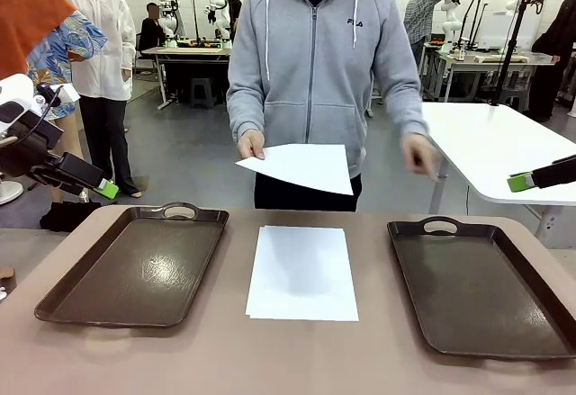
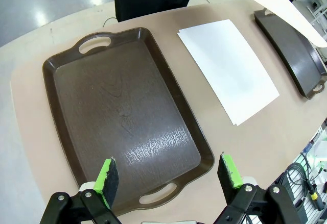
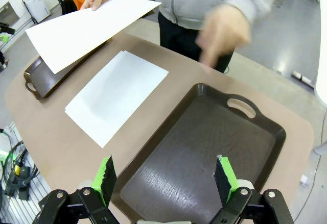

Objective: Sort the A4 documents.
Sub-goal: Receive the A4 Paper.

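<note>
Beige table surface [image 1: 225, 350] carries two dark brown trays with a stack of A4 documents [image 1: 302, 272] lying flat between them; a workshop with other tables lies behind.

Left gripper [image 1: 101, 186] hangs raised off the table. Its jaws are spread wide and nothing sits between the green pads. The left tray [image 2: 122, 112] lies below and ahead of this gripper, and in the wrist view the tray's near handle falls between the two fingers. The tray holds nothing. The stack rests beyond the tray's far long side, well apart from the fingers and just beside the tray without touching it.

Right gripper [image 3: 166, 178] also hangs raised, jaws spread wide, nothing between the pads. The right tray [image 3: 204, 152] lies below and ahead of it, its near rim between the fingers in the wrist view. This tray holds nothing. The stack lies past the tray's long side, well apart from the gripper.

A person stands at the far edge of the table, beyond both grippers. The holding hand [image 1: 251, 145] pinches one corner of a single white sheet [image 1: 301, 166], which is lifted clear of the table and tilted, above the far end of the stack. The free hand [image 1: 419, 155] is blurred and hangs above the far end of the right tray, touching nothing
</note>
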`<move>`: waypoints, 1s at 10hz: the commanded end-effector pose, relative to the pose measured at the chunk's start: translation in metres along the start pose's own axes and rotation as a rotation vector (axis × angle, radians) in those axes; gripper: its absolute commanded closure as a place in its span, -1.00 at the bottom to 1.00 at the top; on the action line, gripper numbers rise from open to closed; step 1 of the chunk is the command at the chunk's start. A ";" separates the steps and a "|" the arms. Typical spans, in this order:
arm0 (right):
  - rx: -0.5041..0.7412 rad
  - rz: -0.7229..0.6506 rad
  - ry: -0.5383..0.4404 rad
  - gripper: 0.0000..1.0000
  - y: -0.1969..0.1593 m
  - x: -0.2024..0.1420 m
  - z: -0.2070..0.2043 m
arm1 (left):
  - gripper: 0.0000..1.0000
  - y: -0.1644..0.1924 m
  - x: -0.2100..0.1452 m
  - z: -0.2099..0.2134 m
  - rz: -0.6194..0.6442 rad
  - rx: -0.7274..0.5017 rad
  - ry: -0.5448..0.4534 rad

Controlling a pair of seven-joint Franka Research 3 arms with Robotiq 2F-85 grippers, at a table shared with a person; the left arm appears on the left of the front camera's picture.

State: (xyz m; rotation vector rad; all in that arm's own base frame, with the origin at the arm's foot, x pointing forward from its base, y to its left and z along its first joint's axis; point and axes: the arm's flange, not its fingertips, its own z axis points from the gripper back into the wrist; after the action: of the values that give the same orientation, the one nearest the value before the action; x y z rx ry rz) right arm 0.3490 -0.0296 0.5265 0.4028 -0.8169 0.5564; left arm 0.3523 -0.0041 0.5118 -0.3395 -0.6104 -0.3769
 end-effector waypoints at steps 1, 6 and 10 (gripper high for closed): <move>0.006 -0.003 -0.001 -1.00 0.000 -0.001 -0.001 | -1.00 0.001 0.000 0.000 0.002 -0.005 -0.001; 0.006 -0.003 -0.001 -1.00 0.000 -0.001 -0.001 | -1.00 0.001 0.000 0.000 0.002 -0.005 -0.001; 0.006 -0.003 -0.001 -1.00 0.000 -0.001 -0.001 | -1.00 0.001 0.000 0.000 0.002 -0.005 -0.001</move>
State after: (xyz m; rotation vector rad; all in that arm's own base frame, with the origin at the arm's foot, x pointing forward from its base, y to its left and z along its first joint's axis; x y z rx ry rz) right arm 0.3490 -0.0296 0.5265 0.4028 -0.8169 0.5564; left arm 0.3523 -0.0041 0.5118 -0.3395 -0.6104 -0.3769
